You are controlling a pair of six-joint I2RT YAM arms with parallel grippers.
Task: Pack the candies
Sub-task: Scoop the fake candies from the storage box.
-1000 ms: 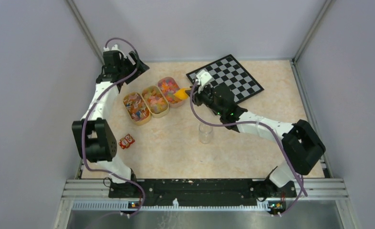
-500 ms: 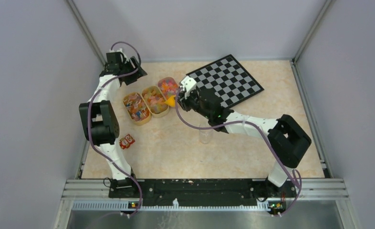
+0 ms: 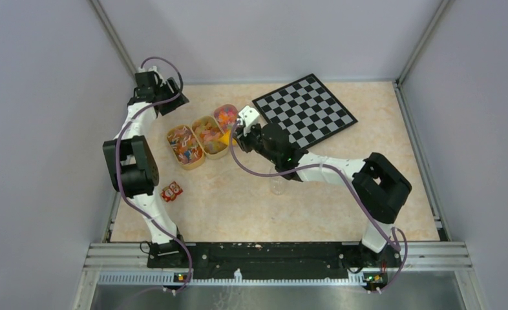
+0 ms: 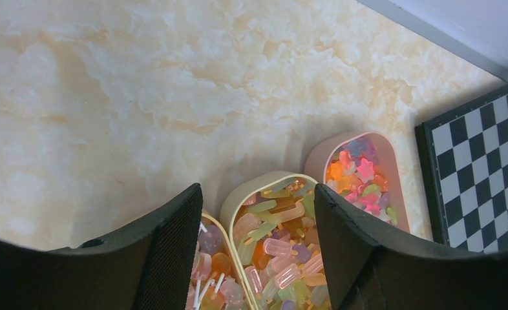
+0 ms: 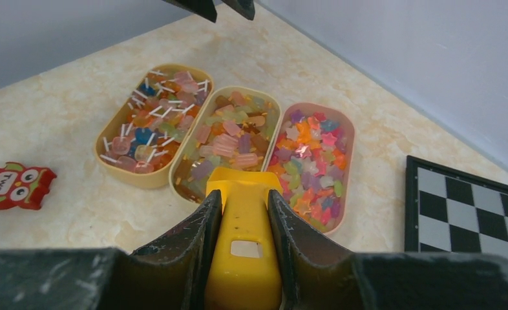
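- the right gripper (image 5: 243, 201) has swung left over the last second. its yellow-orange plastic scoop (image 5: 242, 271) was at the near end of the pink oval tray (image 4: 315, 158). it now noses over the near rim of the cream oval middle tray (image 4: 238, 197).
- the right gripper's fingers are clamped tight on the scoop's handle. the bowl faces away from the wrist camera, so i cannot tell whether it carries anything.
- the left gripper (image 4: 256, 206) has drawn back toward the far left corner of the table. it hangs above the trays with its black fingers (image 4: 170, 252) apart and nothing between them, set a little narrower than a second ago.
- the candies (image 5: 235, 139) all lie loose in three trays set side by side. lollipop-shaped ones fill the yellow oval tray (image 5: 138, 181), ice-lolly-shaped ones the cream tray, and star-shaped ones the pink tray.
- the small clear jar (image 3: 278, 188) stands well apart from the trays, mostly hidden under the right forearm in the top view. no candy shows in it.
- my reading is that the scoop has changed trays and is lining up a dig into the middle one. packing has barely begun, and each load must then cross to the jar.
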